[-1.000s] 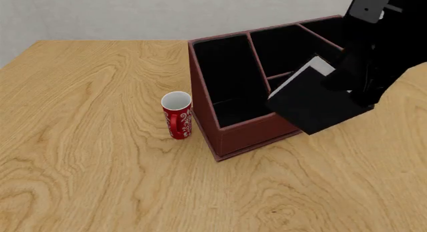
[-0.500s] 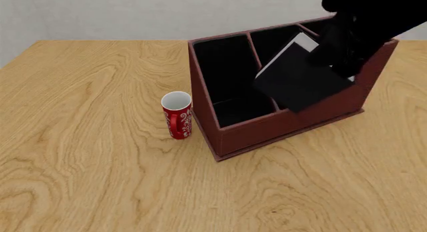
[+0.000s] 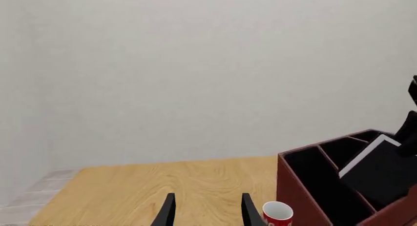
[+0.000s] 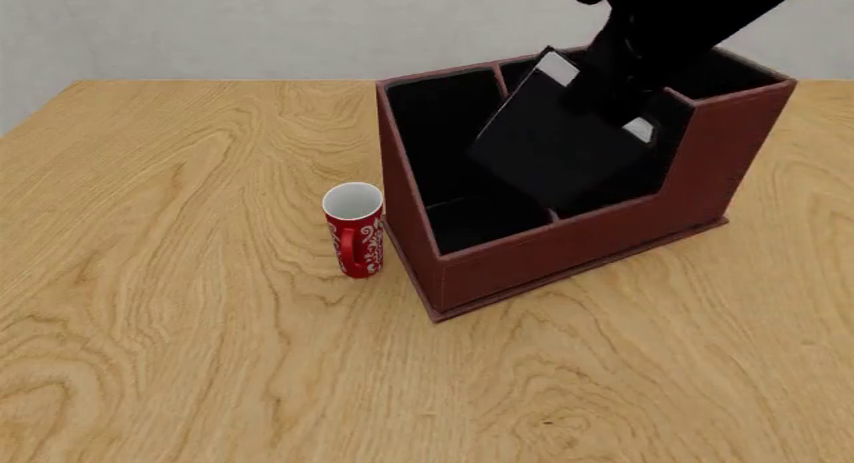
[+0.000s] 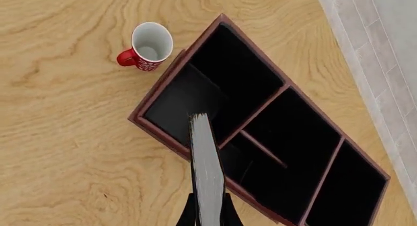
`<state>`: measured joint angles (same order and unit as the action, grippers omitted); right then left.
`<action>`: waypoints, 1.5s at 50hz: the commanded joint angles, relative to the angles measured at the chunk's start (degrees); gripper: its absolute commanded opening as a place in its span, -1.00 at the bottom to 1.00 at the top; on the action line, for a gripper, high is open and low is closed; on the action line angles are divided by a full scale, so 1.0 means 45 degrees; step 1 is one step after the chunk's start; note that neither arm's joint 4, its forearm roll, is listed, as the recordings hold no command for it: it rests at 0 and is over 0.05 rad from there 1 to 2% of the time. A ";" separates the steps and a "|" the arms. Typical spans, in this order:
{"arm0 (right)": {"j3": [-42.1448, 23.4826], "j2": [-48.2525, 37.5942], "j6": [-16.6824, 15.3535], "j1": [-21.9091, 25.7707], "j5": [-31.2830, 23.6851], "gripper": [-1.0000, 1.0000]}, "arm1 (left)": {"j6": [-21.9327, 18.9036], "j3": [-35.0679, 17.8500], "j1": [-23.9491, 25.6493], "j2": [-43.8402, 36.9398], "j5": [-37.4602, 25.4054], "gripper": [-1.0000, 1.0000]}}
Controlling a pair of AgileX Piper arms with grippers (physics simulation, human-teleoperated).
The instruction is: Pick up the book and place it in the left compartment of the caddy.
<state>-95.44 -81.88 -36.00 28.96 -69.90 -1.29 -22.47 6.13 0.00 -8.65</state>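
The right gripper (image 5: pixel 207 211) clamps the book (image 4: pixel 561 148), tilted above the caddy (image 4: pixel 574 248). The left gripper (image 3: pixel 205 211) hangs with fingers spread, holding nothing.

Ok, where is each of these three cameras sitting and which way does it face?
Front view: fixed above the near table edge, looking forward and down at the caddy; the right arm holds the book.
Left wrist view: low, facing the wall; shows the left gripper, its fingers apart.
Right wrist view: looks straight down along the book onto the left compartment.
All three views show the red mug.
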 commanded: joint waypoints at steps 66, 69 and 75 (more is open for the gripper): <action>-0.2805 -0.4286 0.1726 0.0572 0.0000 -1.00 | -0.0244 0.1633 -0.0754 0.0000 0.0949 1.00; -0.2832 -0.4359 0.1837 0.0643 0.0000 -1.00 | -0.0259 0.1673 -0.0762 0.0000 0.0974 1.00; -0.2944 -0.4578 0.2087 0.0758 0.0000 -1.00 | -0.0259 0.1765 -0.0812 0.0000 0.1065 1.00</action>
<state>-107.46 -101.27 -29.36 31.69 -69.90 -2.46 -15.17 2.77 0.00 -4.35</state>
